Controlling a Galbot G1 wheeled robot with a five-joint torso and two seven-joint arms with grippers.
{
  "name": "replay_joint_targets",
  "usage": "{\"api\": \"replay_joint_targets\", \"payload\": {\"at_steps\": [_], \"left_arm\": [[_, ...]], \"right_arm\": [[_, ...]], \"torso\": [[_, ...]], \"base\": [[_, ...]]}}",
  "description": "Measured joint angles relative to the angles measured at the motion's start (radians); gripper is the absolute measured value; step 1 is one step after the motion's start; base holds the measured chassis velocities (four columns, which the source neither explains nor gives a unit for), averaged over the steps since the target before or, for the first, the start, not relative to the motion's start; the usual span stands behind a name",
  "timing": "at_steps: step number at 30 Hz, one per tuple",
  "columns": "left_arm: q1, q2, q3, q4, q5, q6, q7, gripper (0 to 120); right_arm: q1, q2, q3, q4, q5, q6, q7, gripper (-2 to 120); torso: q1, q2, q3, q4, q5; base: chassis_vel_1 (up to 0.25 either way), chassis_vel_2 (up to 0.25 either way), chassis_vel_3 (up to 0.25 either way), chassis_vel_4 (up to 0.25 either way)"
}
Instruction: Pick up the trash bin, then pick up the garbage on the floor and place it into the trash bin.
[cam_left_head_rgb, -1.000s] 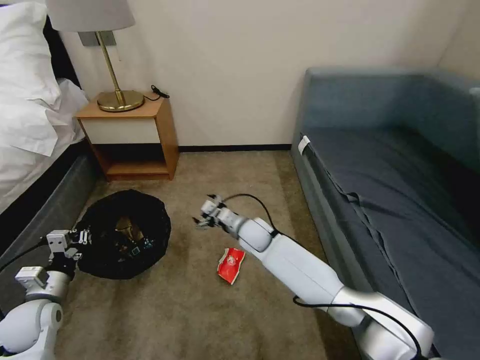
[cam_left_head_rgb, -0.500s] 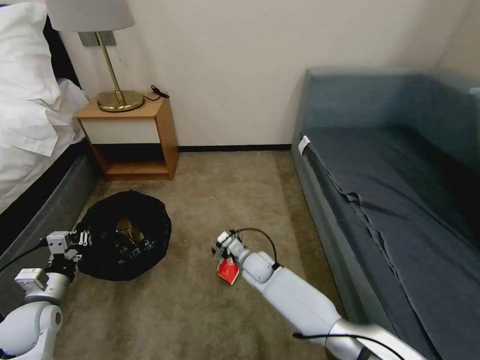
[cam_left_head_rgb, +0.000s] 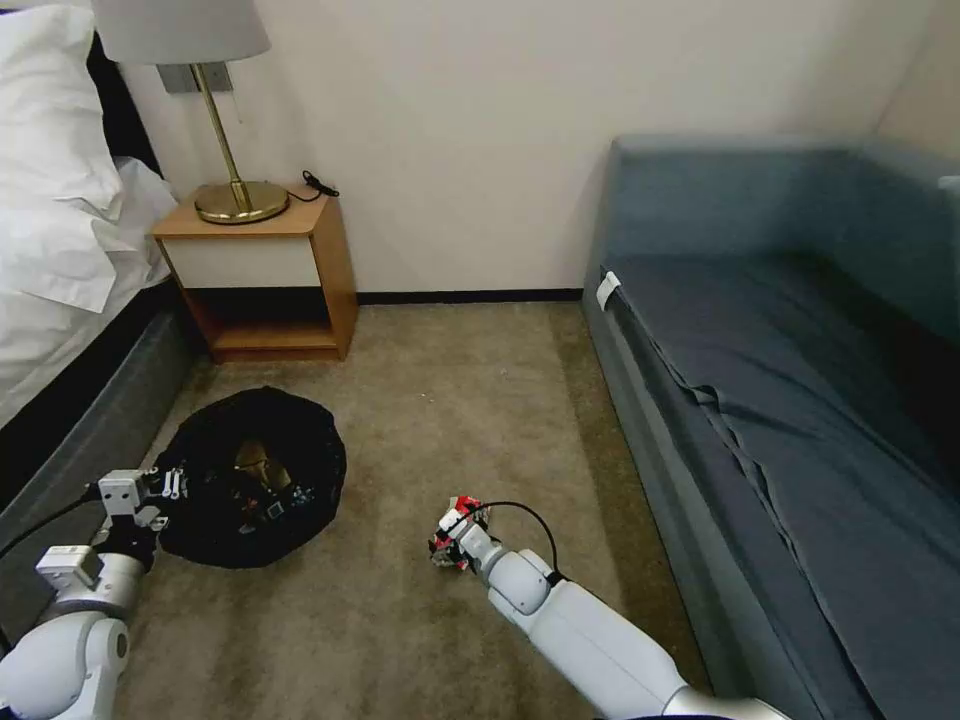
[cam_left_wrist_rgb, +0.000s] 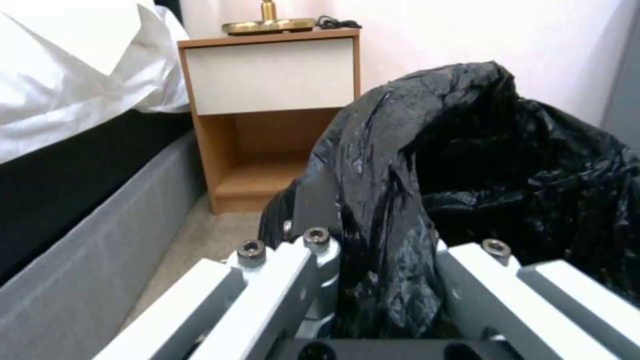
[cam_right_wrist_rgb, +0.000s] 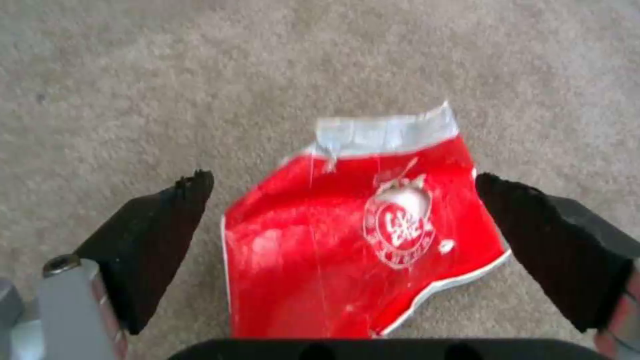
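Note:
The trash bin (cam_left_head_rgb: 255, 480), wrapped in a crinkled black bag, stands on the carpet at the left. My left gripper (cam_left_head_rgb: 150, 495) is shut on its near rim; in the left wrist view the black bag (cam_left_wrist_rgb: 413, 200) is pinched in my left gripper (cam_left_wrist_rgb: 387, 285). Inside the bin lie pieces of garbage, among them a tan crumpled one (cam_left_head_rgb: 255, 460). The red-and-white packet (cam_right_wrist_rgb: 360, 240) lies flat on the carpet. My right gripper (cam_right_wrist_rgb: 347, 245) is open and straddles it, one pad (cam_right_wrist_rgb: 153, 240) on each side. From the head view the right gripper (cam_left_head_rgb: 450, 535) covers most of the packet (cam_left_head_rgb: 466, 504).
A wooden nightstand (cam_left_head_rgb: 265, 270) with a brass lamp (cam_left_head_rgb: 235, 190) stands against the back wall. A bed (cam_left_head_rgb: 70, 260) runs along the left and a blue sofa (cam_left_head_rgb: 790, 400) along the right. Bare carpet (cam_left_head_rgb: 450, 400) lies between them.
My right gripper has come back toward me and down, from mid-floor onto the red packet. The bin and left gripper have shifted slightly nearer.

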Motion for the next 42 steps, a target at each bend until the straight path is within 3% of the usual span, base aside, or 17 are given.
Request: {"api": "replay_joint_targets", "payload": {"at_steps": [11,17,21,22,24,25,34,36,42], "left_arm": [[-0.002,0.004,0.008,0.002,0.002,0.004,0.001,5],[0.006,0.001,0.003,-0.005,0.001,0.004,0.001,5],[0.012,-0.005,0.002,-0.014,0.001,0.004,0.003,5],[0.014,-0.008,0.001,-0.019,0.001,0.004,0.003,5],[0.015,-0.01,0.001,-0.022,0.002,0.004,0.004,5],[0.018,-0.012,0.001,-0.028,0.003,0.004,0.004,5],[0.023,-0.012,-0.005,-0.034,0.003,0.004,0.004,5],[0.026,-0.013,-0.005,-0.036,0.003,0.003,0.003,5],[0.031,-0.012,-0.009,-0.045,-0.002,0.001,0.003,5]], "right_arm": [[0.059,0.045,0.041,-0.117,-0.019,0.052,-0.063,100],[0.061,0.057,0.049,-0.165,-0.041,0.082,-0.105,94],[0.066,0.07,0.064,-0.205,-0.059,0.104,-0.149,81],[0.071,0.08,0.076,-0.234,-0.076,0.126,-0.17,73],[0.075,0.088,0.084,-0.253,-0.088,0.14,-0.181,70],[0.077,0.095,0.092,-0.271,-0.097,0.153,-0.189,61],[0.078,0.094,0.097,-0.28,-0.101,0.169,-0.206,36],[0.078,0.092,0.1,-0.282,-0.101,0.177,-0.207,21],[0.074,0.084,0.112,-0.271,-0.101,0.186,-0.206,3]], "torso": [[0.0,0.0,0.0,0.0001,-0.0001],[0.0,0.0,0.0,0.0,-0.0001],[0.0,0.0,0.0,0.0,-0.0001],[0.0,0.0,0.0,0.0,-0.0001],[0.0,0.0,0.0,0.0,-0.0001],[0.0,0.0,0.0,0.0,-0.0001],[0.0,0.0,0.0,0.0,-0.0001],[0.0,0.0,0.0,0.0001,-0.0001],[0.0,0.0,0.0,0.0,-0.0001]], "base": [[0.0,0.0,0.0,0.0],[0.0,0.0,0.0,0.0],[0.0,0.0,0.0,0.0],[0.0,0.0,0.0,0.0],[0.0,0.0,0.0,0.0],[0.0,0.0,0.0,0.0],[0.0,0.0,0.0,0.0],[0.0,0.0,0.0,0.0],[0.0,0.0,0.0,0.0]]}}
